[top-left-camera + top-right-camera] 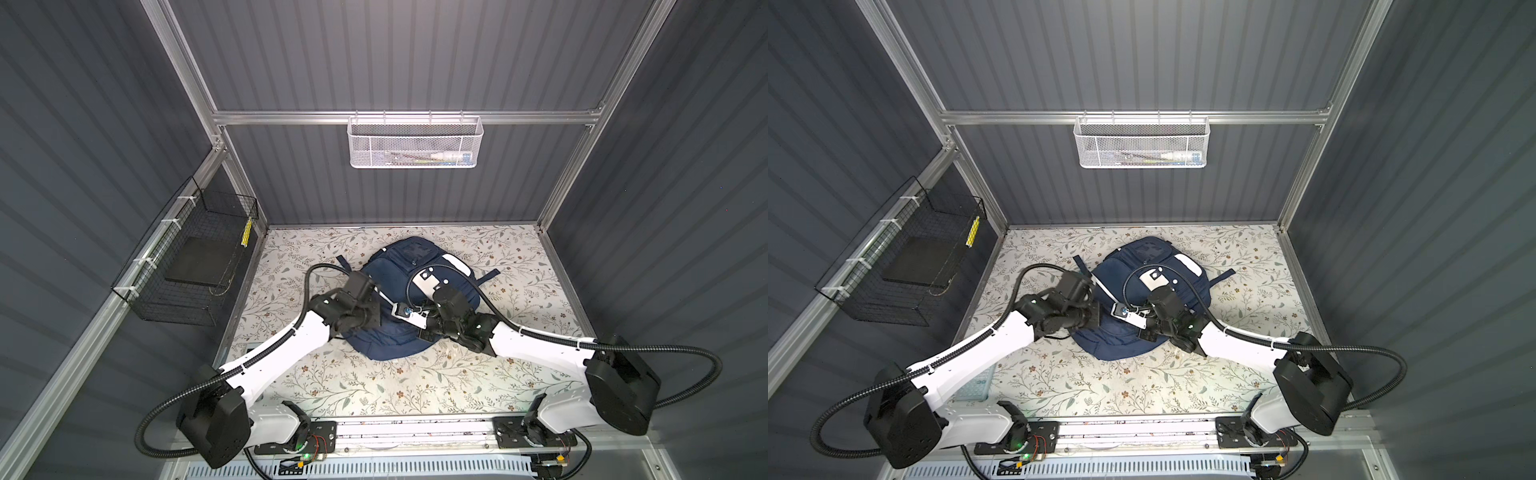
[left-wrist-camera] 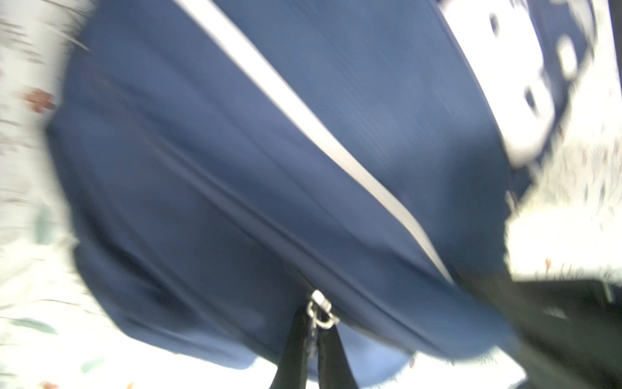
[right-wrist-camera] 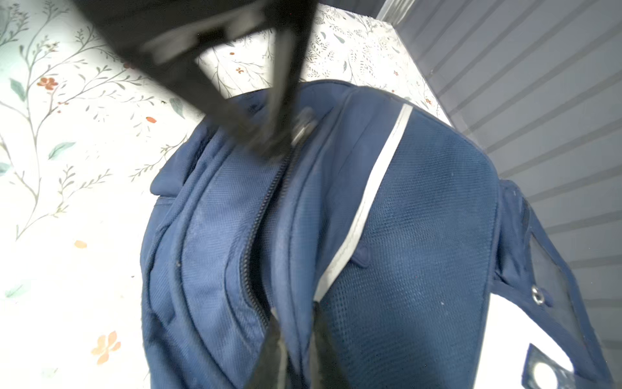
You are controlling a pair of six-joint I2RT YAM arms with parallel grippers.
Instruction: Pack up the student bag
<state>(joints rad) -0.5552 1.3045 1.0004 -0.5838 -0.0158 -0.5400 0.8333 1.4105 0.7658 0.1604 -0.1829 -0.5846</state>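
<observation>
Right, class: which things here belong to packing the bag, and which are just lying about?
In the job: large navy-blue fabric backpack; silver metal zip pull, held by shut left gripper; right gripper, shut on backpack fabric.
Lying about: white mesh basket on back rail; black wire basket on side wall.

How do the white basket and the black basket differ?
The white basket is fine mesh on the back rail; the black basket is open wire grid on the left wall. White holds small slender items; black holds a flat dark slab. Both are wall-mounted.

Overhead pair looking down, wrist cameras close on student bag
</observation>
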